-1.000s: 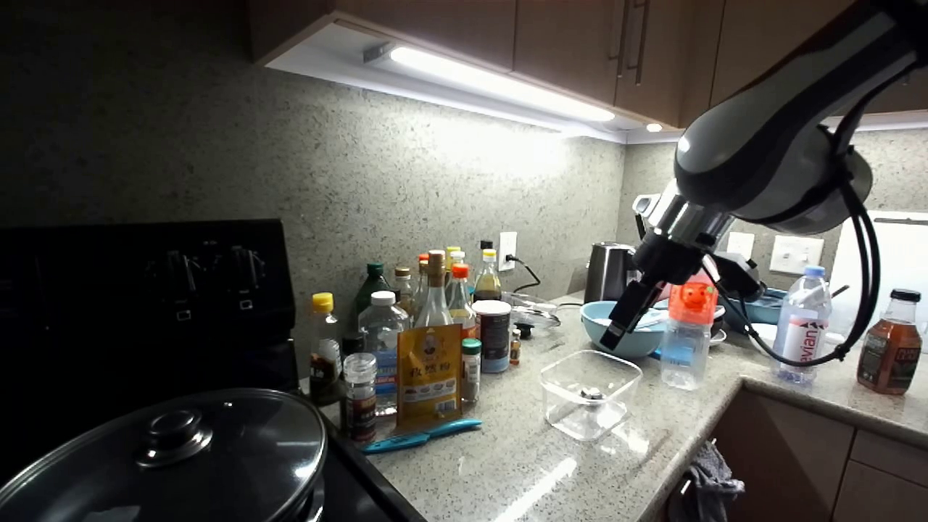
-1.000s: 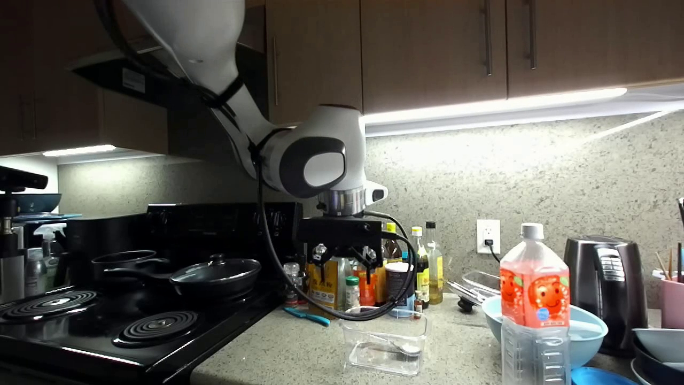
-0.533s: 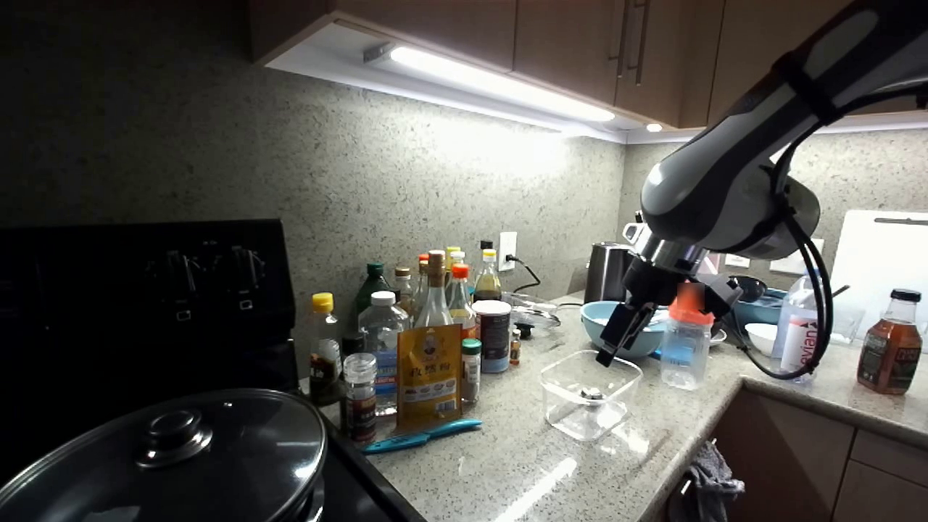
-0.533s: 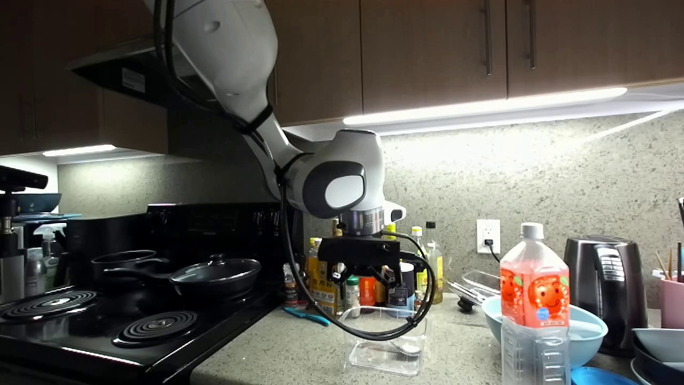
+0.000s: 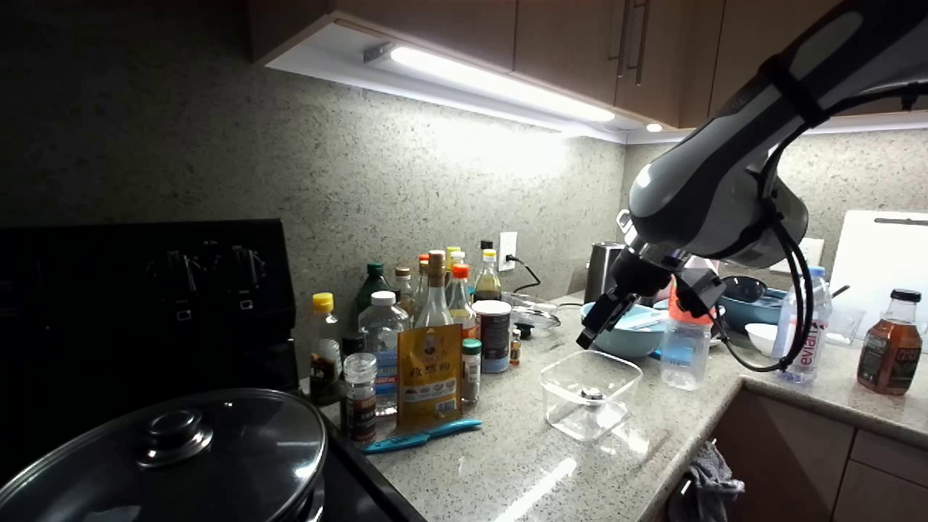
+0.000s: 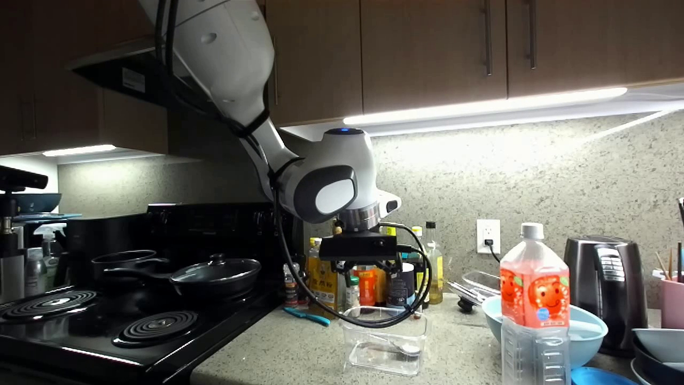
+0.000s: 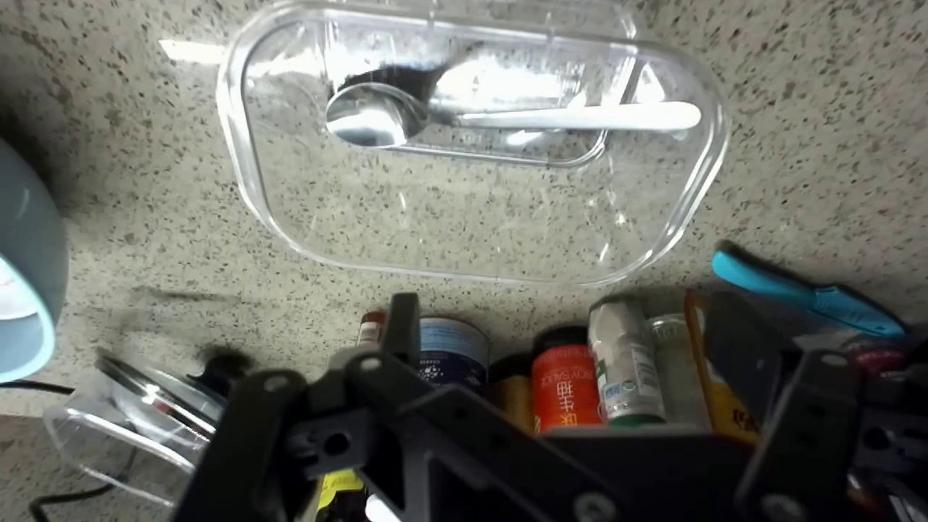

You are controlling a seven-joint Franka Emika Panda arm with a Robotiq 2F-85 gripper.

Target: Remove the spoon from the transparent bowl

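Note:
The transparent bowl is a low clear squarish container on the speckled counter; its rim shows in the wrist view (image 7: 714,148) and its wall in both exterior views (image 5: 560,397) (image 6: 350,338). The pale, shiny spoon (image 7: 616,116) lies inside it, its handle slanting up toward one wall in the wrist view; its round end shows in both exterior views (image 5: 591,394) (image 6: 410,350). My gripper (image 7: 567,308) is open with nothing between its fingers (image 7: 402,319). It hangs above the counter, behind the bowl on the bottles' side in an exterior view (image 6: 368,270).
Bottles and jars, a yellow pouch (image 5: 429,377) and a teal-handled utensil (image 7: 805,293) stand or lie beside the bowl. A blue bowl (image 6: 585,342) and a red-labelled plastic bottle (image 6: 534,299) stand on its other side. The stove with pans (image 6: 216,278) borders the counter.
Over the last second my gripper has moved lower and toward the bowl; in the last half second it has shifted slightly sideways and up. The spoon and bowl have not moved.

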